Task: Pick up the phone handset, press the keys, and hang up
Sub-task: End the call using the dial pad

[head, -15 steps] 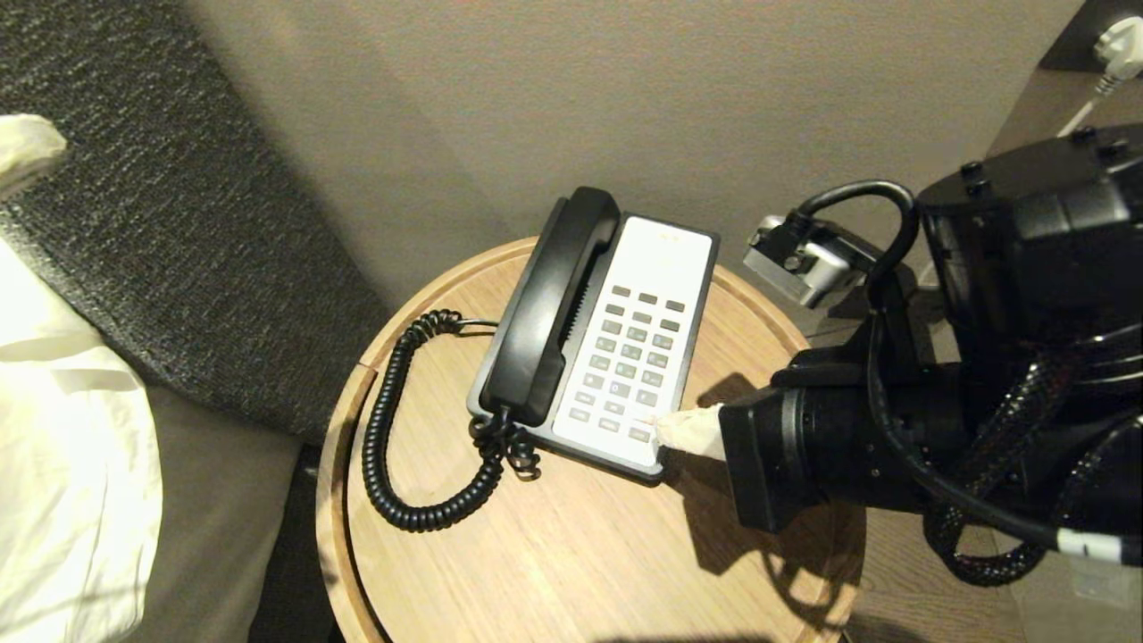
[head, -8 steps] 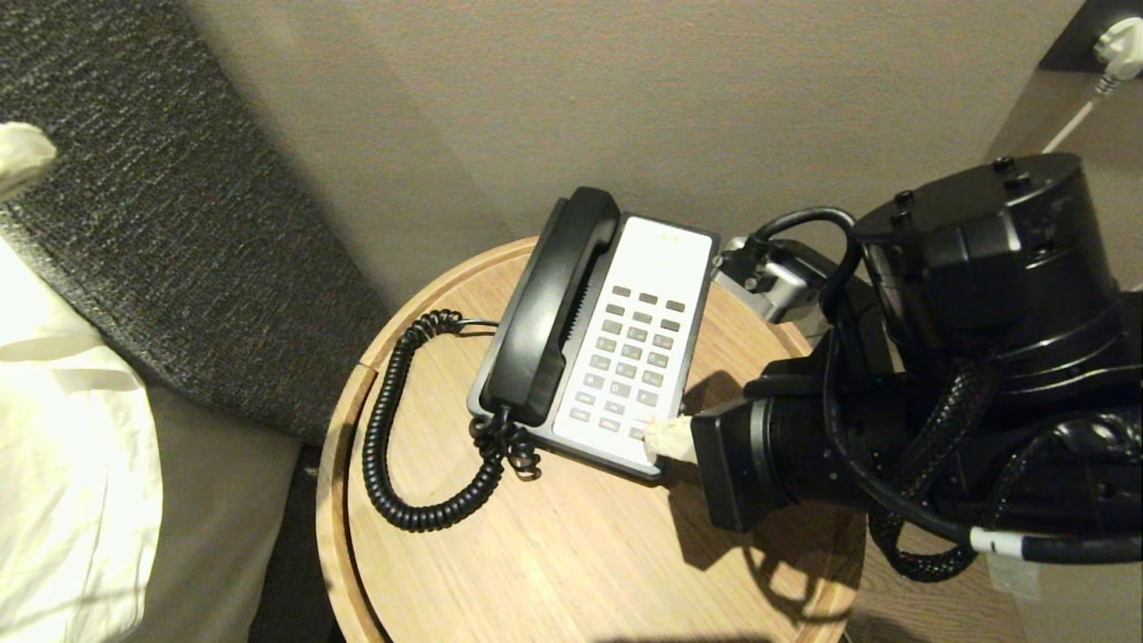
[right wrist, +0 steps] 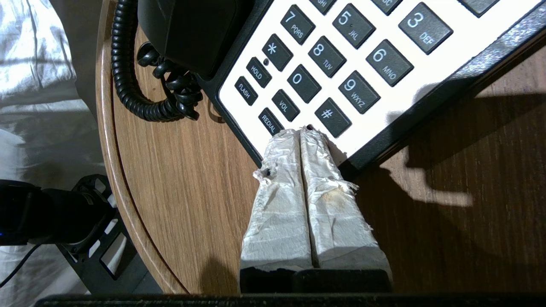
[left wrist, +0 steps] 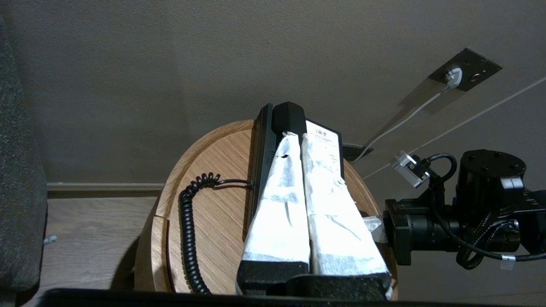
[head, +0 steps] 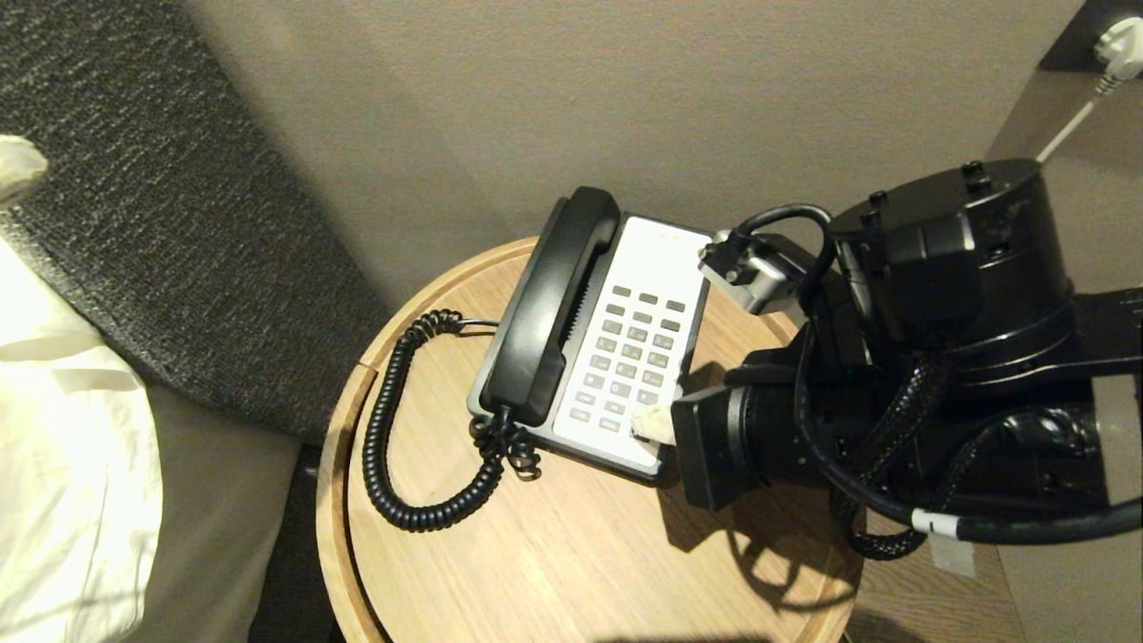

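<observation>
The phone handset (head: 552,308) lies cradled at frame centre. The right gripper (right wrist: 302,133), fingers pressed together and empty, touches the lowest keys (right wrist: 326,64); judging by this, key pressing is underway.

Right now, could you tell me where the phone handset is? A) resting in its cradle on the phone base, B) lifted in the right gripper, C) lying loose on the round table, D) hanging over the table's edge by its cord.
A: the phone handset lies along the left side of the phone base, while the shut right gripper sits at the keypad's near corner, holding nothing.
</observation>
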Controlling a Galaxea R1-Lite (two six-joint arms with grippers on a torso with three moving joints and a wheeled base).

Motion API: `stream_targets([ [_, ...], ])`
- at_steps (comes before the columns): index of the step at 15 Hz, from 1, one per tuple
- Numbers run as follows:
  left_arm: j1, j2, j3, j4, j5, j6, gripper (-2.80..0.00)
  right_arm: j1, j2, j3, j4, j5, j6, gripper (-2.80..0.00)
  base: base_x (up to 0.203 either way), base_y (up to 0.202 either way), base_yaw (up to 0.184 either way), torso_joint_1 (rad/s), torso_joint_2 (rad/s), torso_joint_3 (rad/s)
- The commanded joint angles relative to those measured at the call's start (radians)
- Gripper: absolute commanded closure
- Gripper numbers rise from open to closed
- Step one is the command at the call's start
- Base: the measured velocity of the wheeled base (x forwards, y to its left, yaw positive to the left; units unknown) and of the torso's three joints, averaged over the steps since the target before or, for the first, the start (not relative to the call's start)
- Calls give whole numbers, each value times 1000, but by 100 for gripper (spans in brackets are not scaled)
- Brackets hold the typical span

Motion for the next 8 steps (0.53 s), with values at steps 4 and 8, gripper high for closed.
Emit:
stream_targets([
  [4, 0, -7, 3, 0, 2, -6, 0, -1, 14, 3, -2, -5, 2, 0, 0, 0, 0, 0, 0, 0],
  [8, 0, -17, 6, 11, 2, -25, 0, -2, 3, 2, -1, -5, 3, 0, 0, 0, 0, 0, 0, 0],
])
